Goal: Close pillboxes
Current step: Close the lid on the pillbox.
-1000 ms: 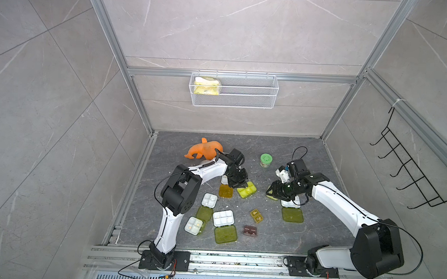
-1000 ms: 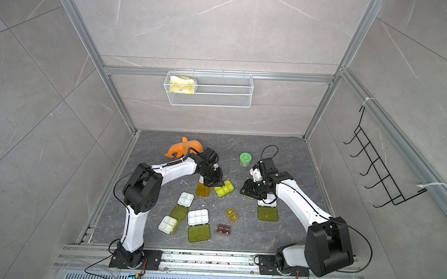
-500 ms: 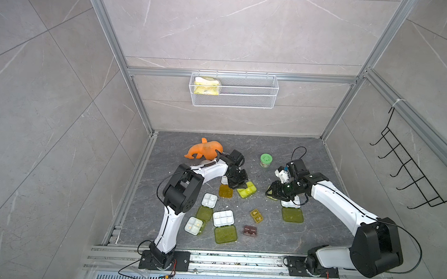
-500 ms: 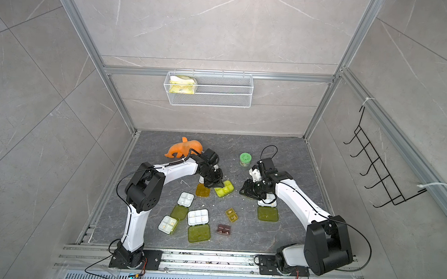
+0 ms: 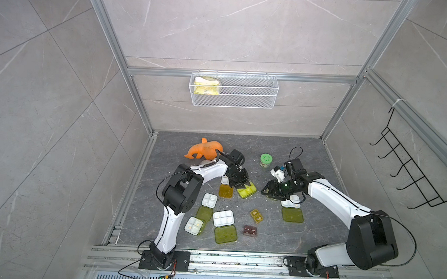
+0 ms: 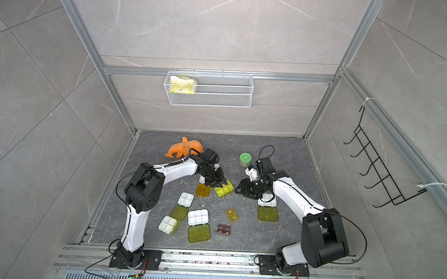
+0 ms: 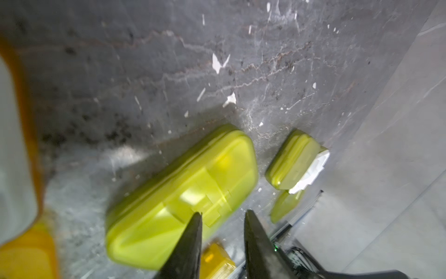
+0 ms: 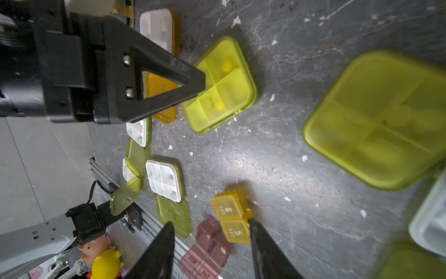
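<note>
Orange toy (image 5: 205,150) lies apart from green-lidded jar (image 5: 266,160); wire basket (image 5: 247,97) holds yellow packet (image 5: 206,87)

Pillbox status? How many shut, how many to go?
Done: the bright yellow-green pillbox and the olive pillbox by the right claw have lids down; the small amber box looks shut too.
In hand: the left claw, jaws apart, sits at the bright pillbox's lid, gripping nothing.
Left: six lie open: the orange-lidded box, a four-cell tray, a second four-cell tray, the six-cell tray, the tray under the right arm, and the maroon two-cell box.

arms (image 5: 328,199) white shells, black joints | cables (image 8: 92,193) black | fingers (image 8: 169,61) black triangular, two screws
</note>
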